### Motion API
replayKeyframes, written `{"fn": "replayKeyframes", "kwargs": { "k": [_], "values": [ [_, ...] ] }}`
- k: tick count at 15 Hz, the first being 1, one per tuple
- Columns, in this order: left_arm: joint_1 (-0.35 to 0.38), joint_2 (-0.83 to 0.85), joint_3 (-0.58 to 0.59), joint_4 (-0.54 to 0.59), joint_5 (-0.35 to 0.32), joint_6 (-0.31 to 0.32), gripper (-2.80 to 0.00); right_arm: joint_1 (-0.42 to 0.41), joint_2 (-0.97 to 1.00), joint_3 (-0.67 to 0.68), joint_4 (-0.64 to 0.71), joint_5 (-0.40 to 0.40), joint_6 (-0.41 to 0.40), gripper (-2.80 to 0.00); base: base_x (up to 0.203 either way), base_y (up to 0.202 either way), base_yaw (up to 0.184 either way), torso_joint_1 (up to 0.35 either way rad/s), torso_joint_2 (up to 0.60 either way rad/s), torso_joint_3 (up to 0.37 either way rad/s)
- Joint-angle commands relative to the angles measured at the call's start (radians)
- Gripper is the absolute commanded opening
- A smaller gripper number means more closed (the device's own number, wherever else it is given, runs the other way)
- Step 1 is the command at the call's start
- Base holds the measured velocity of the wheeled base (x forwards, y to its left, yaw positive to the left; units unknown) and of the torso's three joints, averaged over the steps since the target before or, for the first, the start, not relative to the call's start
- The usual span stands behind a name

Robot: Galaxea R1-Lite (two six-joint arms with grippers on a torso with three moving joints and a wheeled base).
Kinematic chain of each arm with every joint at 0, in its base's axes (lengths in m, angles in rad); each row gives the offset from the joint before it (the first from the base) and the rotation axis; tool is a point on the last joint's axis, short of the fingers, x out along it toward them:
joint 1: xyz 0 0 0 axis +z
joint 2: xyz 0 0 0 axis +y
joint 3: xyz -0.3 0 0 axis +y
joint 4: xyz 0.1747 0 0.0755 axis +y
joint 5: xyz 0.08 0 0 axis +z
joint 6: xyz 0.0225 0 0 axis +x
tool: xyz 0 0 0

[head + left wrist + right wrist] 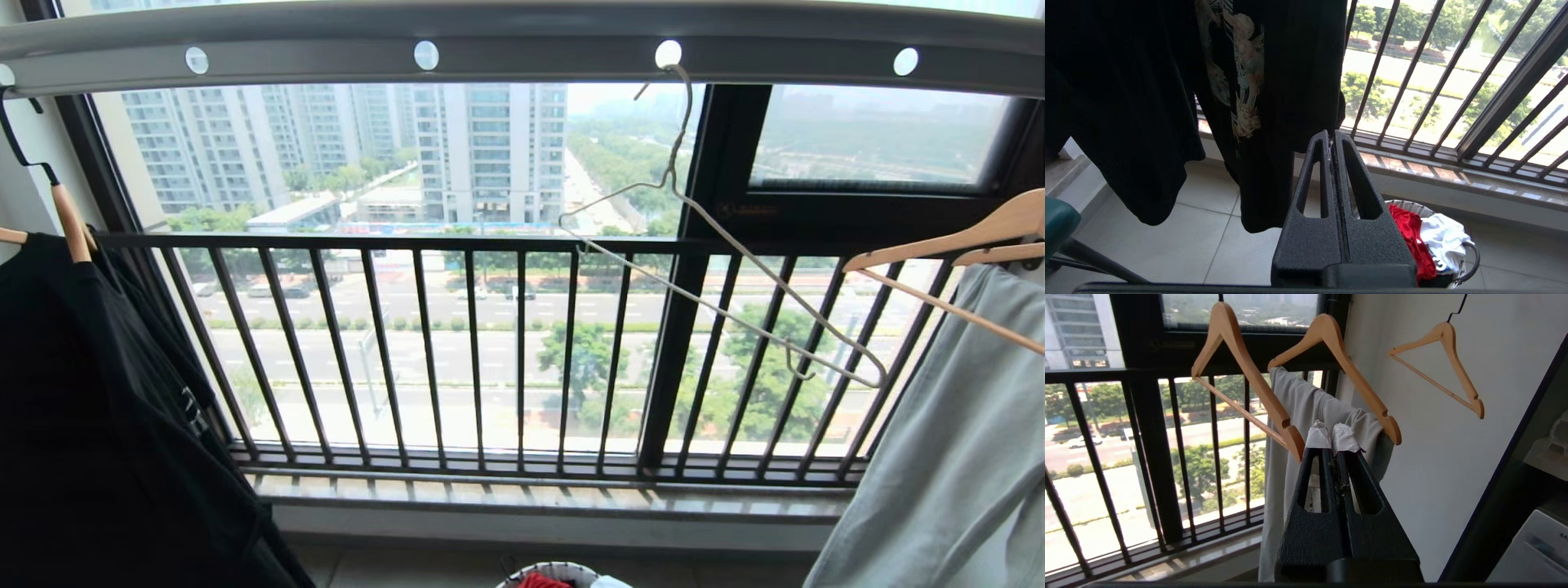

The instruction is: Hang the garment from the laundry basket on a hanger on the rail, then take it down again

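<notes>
Both tools, left [1332, 141] and right [1334, 447], are clenched and empty, raised near the black railing of vertical bars [522, 351]. Only the left wrist view shows the red T-shirt [1410, 241] clearly in the round white basket [1468, 261] below that railing.

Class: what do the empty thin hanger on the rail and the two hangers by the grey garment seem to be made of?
Thin hanger: likely bent metal wire, cream-coated; it is slim and twisted at the neck. Other hangers: apparently wood, smooth pale-tan finish, thick shaped arms.
</notes>
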Motion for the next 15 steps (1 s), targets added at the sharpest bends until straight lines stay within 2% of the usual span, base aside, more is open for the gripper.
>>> {"fn": "replayKeyframes", "kwargs": {
  "k": [1, 4, 6, 8, 9, 12, 13, 15],
  "values": [
    [0.000, -0.022, 0.091, -0.071, -0.001, 0.017, -2.80, -0.017, -0.012, 0.069, 0.001, 0.022, -0.002, -2.80, 0.000, 0.000, 0.000, 0.000, 0.00, 0.000],
    [0.000, -0.022, 0.235, -0.334, -0.010, 0.087, -2.80, -0.041, -0.065, 0.181, 0.001, 0.027, -0.001, -2.80, 0.000, 0.000, 0.000, 0.000, 0.00, 0.000],
    [0.000, -0.022, 0.276, -0.365, -0.026, 0.101, -2.80, -0.046, -0.117, 0.257, -0.002, 0.062, 0.000, -2.80, 0.000, 0.000, 0.000, 0.000, 0.00, 0.000],
    [0.000, -0.022, 0.277, -0.369, -0.028, 0.098, -2.80, -0.046, -0.217, 0.327, -0.005, 0.171, 0.000, -2.80, 0.000, 0.000, 0.000, 0.000, 0.00, 0.000],
    [0.000, -0.022, 0.276, -0.365, -0.027, 0.100, -2.80, -0.045, -0.262, 0.379, -0.008, 0.264, 0.007, -2.80, 0.000, 0.000, 0.000, 0.000, 0.00, 0.000],
    [0.000, -0.022, 0.277, -0.368, -0.029, 0.086, -2.80, -0.045, -0.279, 0.570, -0.054, 0.514, 0.095, -2.80, 0.000, 0.000, 0.000, 0.000, 0.00, 0.000],
    [0.000, -0.022, 0.277, -0.368, -0.030, 0.061, -2.80, -0.045, -0.280, 0.622, -0.101, 0.564, 0.104, -2.80, 0.000, 0.000, 0.000, 0.000, 0.00, 0.000],
    [0.000, -0.022, 0.277, -0.369, -0.030, 0.055, -2.80, -0.045, -0.281, 0.728, -0.270, 0.605, 0.105, -2.80, 0.000, 0.000, 0.000, 0.000, 0.00, 0.000]
  ]
}}
